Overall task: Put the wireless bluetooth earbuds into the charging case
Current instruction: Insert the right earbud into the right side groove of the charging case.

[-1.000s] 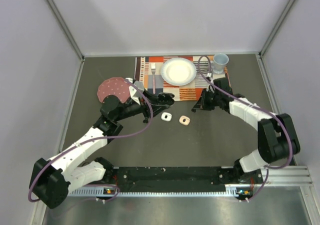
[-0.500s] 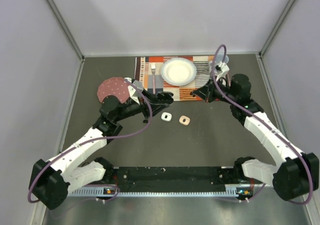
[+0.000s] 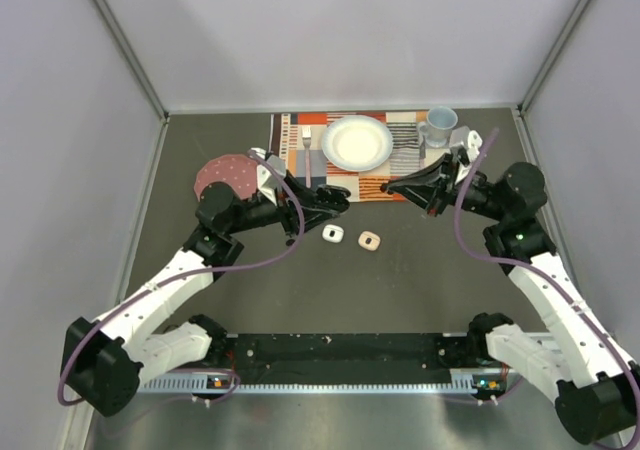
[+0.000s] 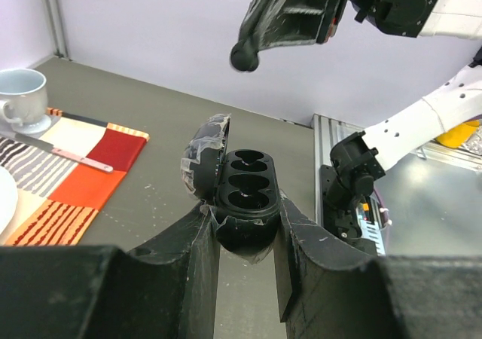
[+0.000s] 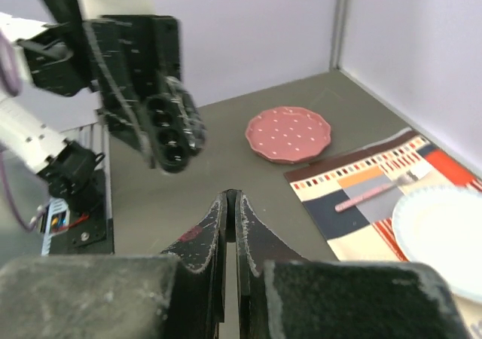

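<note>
Glossy black charging case point(image 4: 245, 192), lid hinged open, oval wells showing, is sitting pinched betw. left fingers point(image 4: 192, 248) above the dark surface point(image 3: 400, 280), beside the striped placemat point(image 3: 296, 135). Right fingers point(image 5: 252, 237) are pressing together opposite it; earbuds too small to make out, incl. whether one's at that tip. A white rounded piece point(image 3: 332, 234) & a pink one point(image 3: 369, 241) are lying nearby.
</note>
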`<action>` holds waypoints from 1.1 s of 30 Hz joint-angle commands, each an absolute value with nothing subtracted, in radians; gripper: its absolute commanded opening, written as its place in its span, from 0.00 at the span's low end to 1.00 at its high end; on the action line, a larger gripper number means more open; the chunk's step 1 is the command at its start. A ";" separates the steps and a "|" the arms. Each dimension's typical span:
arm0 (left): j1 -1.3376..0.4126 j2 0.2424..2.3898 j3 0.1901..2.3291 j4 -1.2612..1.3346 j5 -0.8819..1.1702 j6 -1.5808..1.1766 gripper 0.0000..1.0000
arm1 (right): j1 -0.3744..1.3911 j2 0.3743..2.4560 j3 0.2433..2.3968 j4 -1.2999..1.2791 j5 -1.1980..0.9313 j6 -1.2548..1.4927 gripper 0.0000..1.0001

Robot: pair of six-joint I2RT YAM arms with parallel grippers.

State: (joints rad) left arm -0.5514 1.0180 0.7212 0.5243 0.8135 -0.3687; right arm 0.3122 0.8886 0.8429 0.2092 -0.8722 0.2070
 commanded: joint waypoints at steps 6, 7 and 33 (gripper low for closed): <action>-0.546 1.064 0.746 0.706 0.934 -0.480 0.00 | 0.342 0.890 0.930 0.429 -1.161 0.302 0.00; -0.546 1.068 0.746 0.738 0.942 -0.501 0.00 | 0.348 0.894 0.933 0.428 -1.170 0.307 0.00; -0.549 1.115 0.761 0.822 1.045 -0.569 0.00 | 0.522 1.011 0.982 0.422 -1.094 0.196 0.00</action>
